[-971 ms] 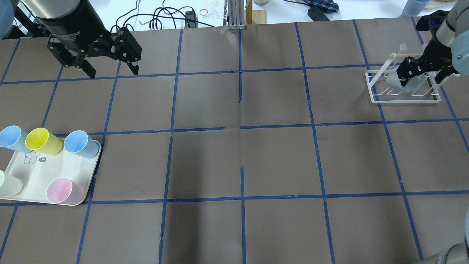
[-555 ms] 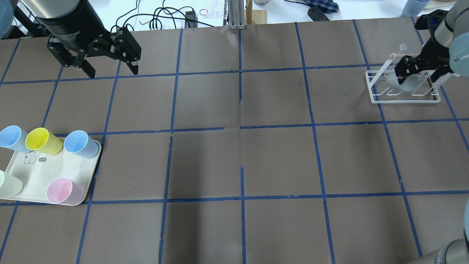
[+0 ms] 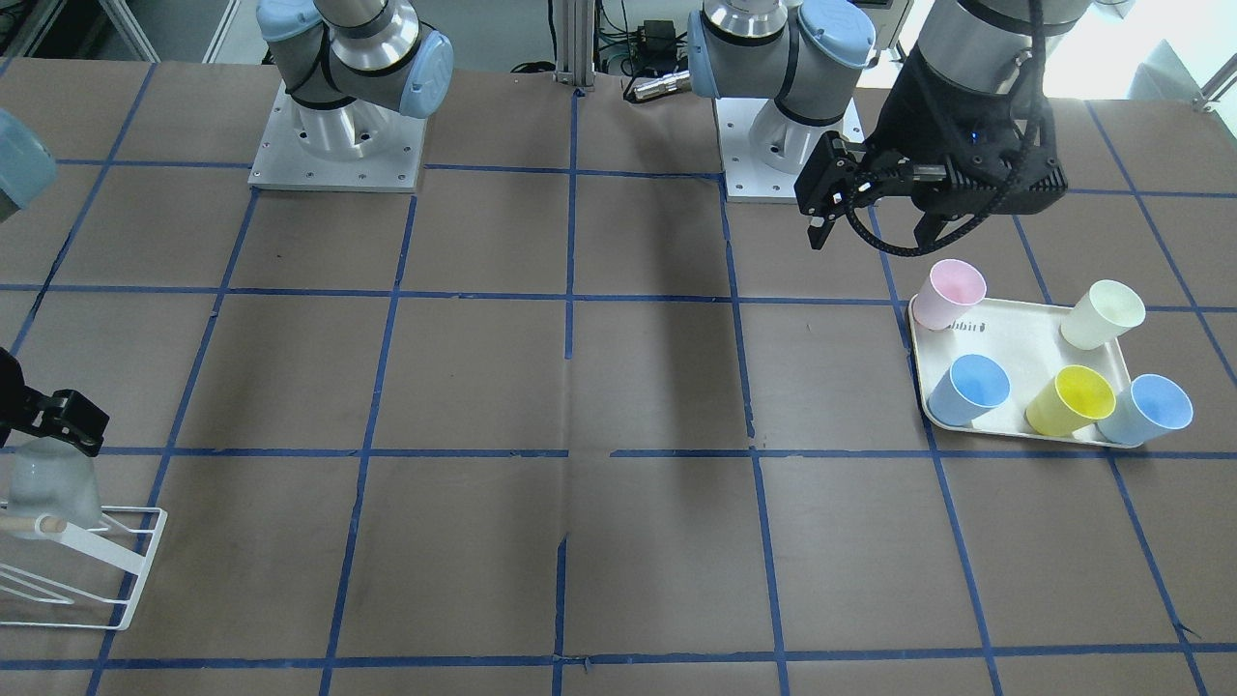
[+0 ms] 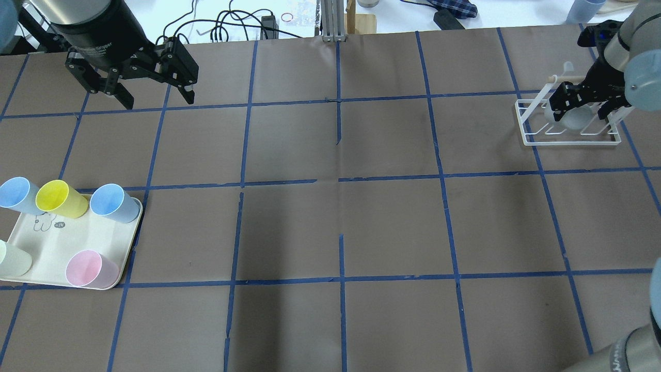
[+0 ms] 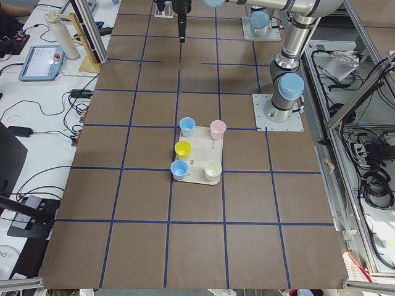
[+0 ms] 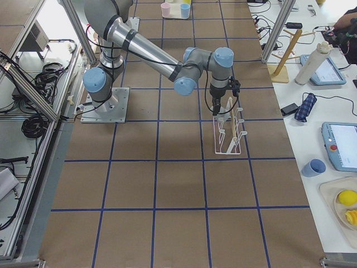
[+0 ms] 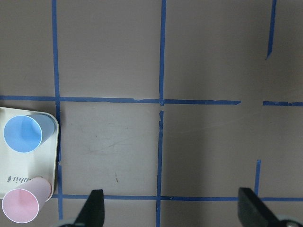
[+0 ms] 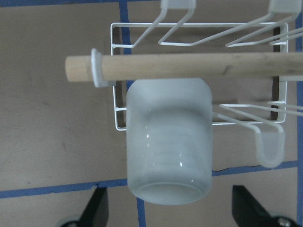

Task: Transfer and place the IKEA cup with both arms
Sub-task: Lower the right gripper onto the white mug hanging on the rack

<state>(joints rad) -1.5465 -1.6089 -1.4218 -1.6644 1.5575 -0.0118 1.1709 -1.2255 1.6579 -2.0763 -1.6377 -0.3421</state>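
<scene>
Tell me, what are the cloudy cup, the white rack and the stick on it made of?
The cup looks like frosted plastic: milky, half see-through, with small shiny glints. The rack seems to be thin metal wire with a smooth white coating, though it could be plastic. The stick looks like bare wood: pale tan, matte, with faint darker streaks.

IKEA cup (image 4: 573, 119): overhead, mostly behind right gripper (image 4: 586, 109); wrist view, upper end behind wooden dowel (image 8: 189, 66).
Right gripper, front view: one finger (image 3: 60, 418) in frame, rest cut off.
Wire rack (image 3: 144, 570): cut by front view's left edge.
Pale cup (image 4: 11, 261): cut by overhead's left edge.
Left gripper (image 4: 157, 101) fingertips (image 7: 94, 210): cut by wrist view's bottom edge.
</scene>
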